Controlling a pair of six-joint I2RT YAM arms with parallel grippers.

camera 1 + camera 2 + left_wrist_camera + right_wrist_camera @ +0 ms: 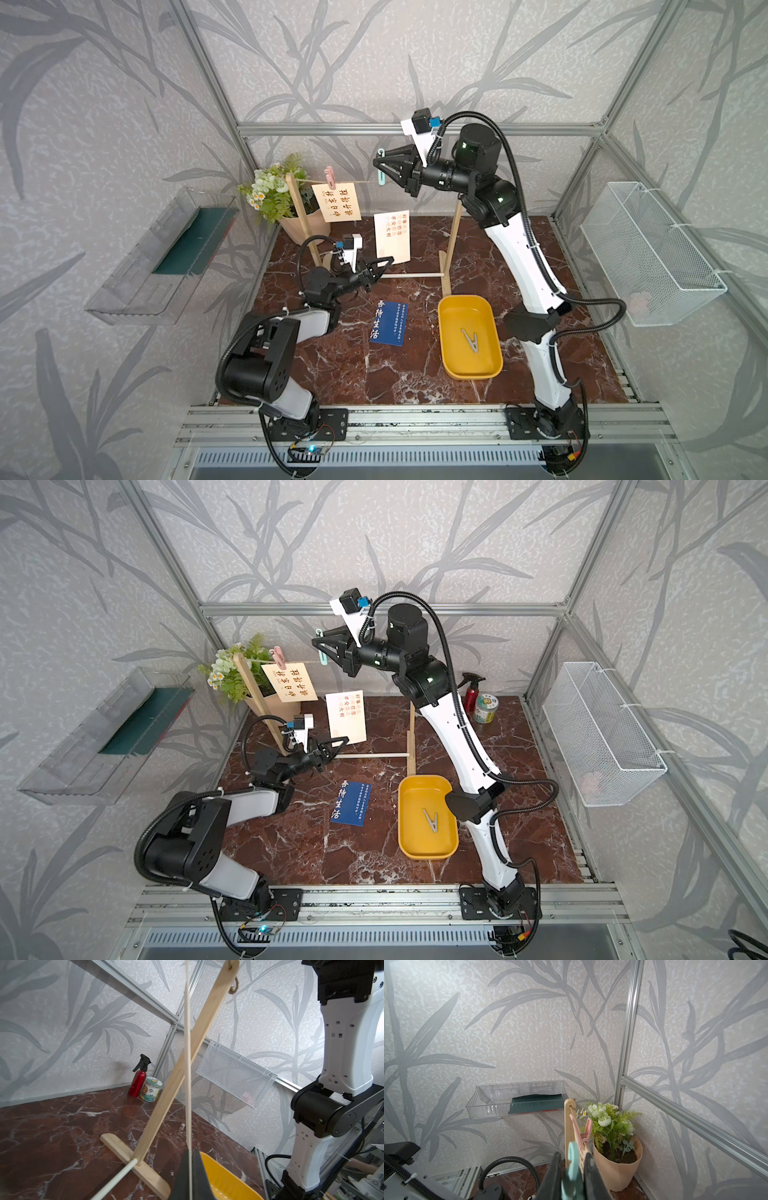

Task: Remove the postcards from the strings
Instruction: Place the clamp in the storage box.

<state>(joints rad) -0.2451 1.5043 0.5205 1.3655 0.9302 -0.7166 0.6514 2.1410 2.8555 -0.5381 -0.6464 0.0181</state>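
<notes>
Mounting rail (415,419): nearest edge of the cell; both arm bases are bolted to it.
Blue postcard (389,323): off the rack, lying flat on the marble tabletop (374,374), just left of the yellow tray (441,332).
Grey peg (469,341): lying inside the yellow tray.
Left gripper (390,261): low, just in front of the rack; jaws closed on the lower edge of the pale postcard (392,241). The left wrist view shows that card edge-on between them (188,1064).
Pale postcard: upright, below the twine (363,181) and clear of it.
Right gripper (377,163): raised to twine height, jaws almost together, pinching the teal peg (381,178). Whether the peg bites the twine cannot be told.
Cream postcard (336,202): hanging from the twine by the pink peg (330,176), beside the left post (301,216), far left.
</notes>
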